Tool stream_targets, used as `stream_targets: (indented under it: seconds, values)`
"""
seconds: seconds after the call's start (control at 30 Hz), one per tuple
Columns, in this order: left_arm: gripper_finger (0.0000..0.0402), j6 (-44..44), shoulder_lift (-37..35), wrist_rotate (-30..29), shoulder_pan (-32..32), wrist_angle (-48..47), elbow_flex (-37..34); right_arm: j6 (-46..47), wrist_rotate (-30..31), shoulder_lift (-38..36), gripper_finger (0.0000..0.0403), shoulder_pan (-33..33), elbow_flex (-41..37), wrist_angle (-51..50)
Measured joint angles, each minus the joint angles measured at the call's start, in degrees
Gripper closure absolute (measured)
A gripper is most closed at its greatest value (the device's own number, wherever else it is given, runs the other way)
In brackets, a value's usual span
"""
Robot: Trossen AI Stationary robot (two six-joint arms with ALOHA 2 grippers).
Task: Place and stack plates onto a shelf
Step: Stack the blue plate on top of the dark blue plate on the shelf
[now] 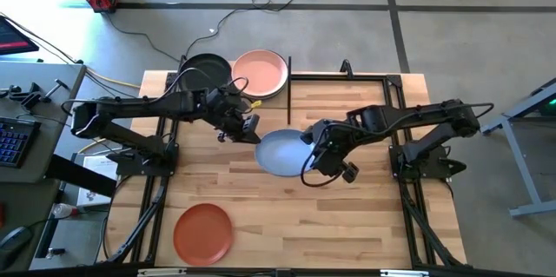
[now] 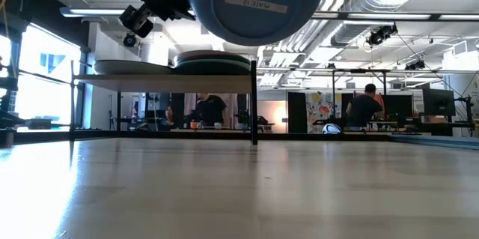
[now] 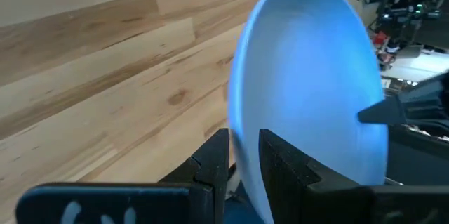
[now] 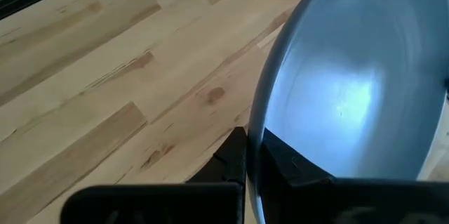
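The blue plate is up off the table at mid-table, and I have both grippers at it. From overhead, the left gripper meets its rim on the shelf side and the right gripper meets the opposite edge. My left wrist camera shows that arm's fingers still part open across the plate's rim, one on each face, with the tip of the other arm's finger touching the far edge. The right wrist camera shows its own fingers pinched on the rim. In both wrist views the plate fills less than half of the frame and is cut off at the edges.

From table height I see only the plate's underside, hanging above the tabletop with a label I cannot read; its upper part runs out of frame, and it hides most of the arms behind it.

The shelf sits at the far edge of the table. Overhead I make out a charcoal plate and a pink plate side by side on it. In the low view there are two low piles on the board, but I cannot count how many plates are in each.

A terracotta plate lies flat near the front left corner of the table, well apart from everything else. People show in the room behind, too far off to make out.
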Motion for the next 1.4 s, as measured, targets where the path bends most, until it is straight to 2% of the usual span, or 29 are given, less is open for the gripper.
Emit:
stream_targets:
  seconds: [0.73,1.1,1.4]
  values:
    - [0.0336,3.7,0.3,0.2,0.0,-0.2,0.0,-3.1,2.5,0.0,0.0403,-2.3,0.0,2.3]
    - [0.0385,5.2,0.3,-0.6,0.1,-0.1,0.0,-2.8,3.5,0.0,0.0403,-2.2,0.0,0.8]
    - [0.0392,5.8,0.3,-1.0,0.1,-0.4,0.0,-2.4,7.0,-0.1,0.0402,-2.1,0.0,0.7]
